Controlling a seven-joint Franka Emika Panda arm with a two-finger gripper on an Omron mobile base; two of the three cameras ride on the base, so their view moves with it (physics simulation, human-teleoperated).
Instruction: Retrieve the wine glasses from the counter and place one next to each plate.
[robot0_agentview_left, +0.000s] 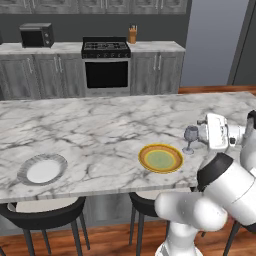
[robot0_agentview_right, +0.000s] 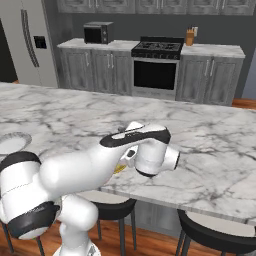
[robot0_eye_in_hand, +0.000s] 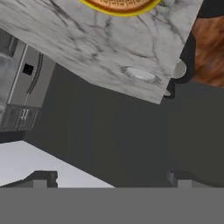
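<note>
Wine glass (robot0_agentview_left: 190, 138) stands just right of plate (robot0_agentview_left: 160, 158).

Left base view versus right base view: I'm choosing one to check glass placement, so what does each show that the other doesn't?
Left base view: the wine glass at the gripper, standing beside the whole yellow plate, and the entire white plate. Right base view: a refrigerator, while the arm covers the glass. Both: the marble island, stove, microwave and stools.

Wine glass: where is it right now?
In the left base view the wine glass stands upright on the island, just right of the yellow plate, beside the gripper.
</note>
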